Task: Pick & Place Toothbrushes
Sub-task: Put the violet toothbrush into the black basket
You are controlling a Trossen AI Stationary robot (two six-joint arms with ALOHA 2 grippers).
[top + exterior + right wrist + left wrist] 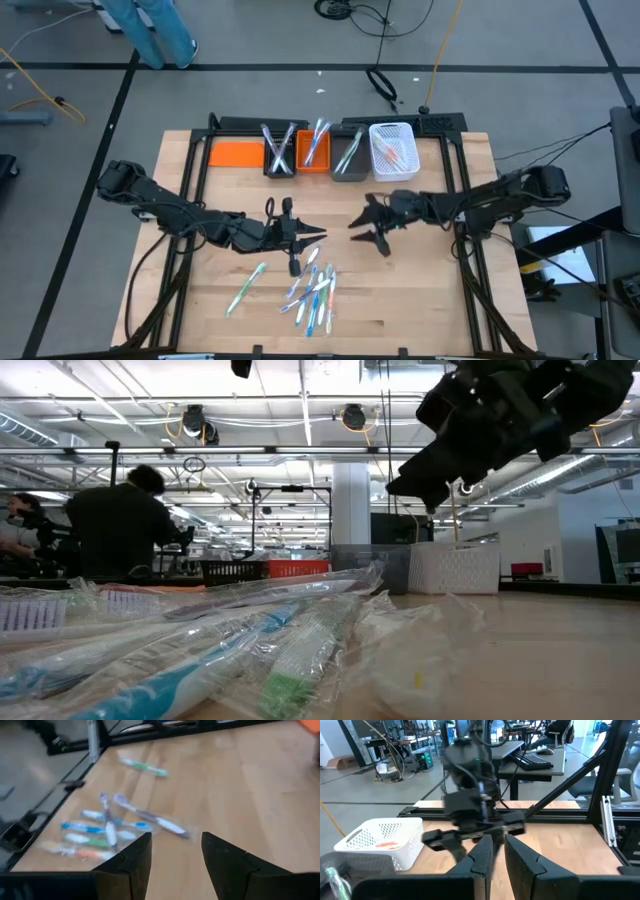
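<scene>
Lying loose at six o'clock on the worktop (440,300): a pile of wrapped toothbrushes (312,290), one apart at seven, still awaiting sorting. Hovering above, left claw (318,234) nearly together, probably holding nothing; right claw (365,233) gaping apart, empty. Sitting at twelve, bins (300,150) and white basket (393,148), already holding several.

1. We see even, bright overhead light across the desk (420,300) in the high view, with only soft, short shadows.
2. In the low view, ceiling lamps (195,420) glow and glare glints off the clear wrappers of the toothbrushes (230,650), which sit blurred up close.
3. In the left wrist view the other arm (470,795) is smeared.
4. The right wrist view is soft throughout.
</scene>
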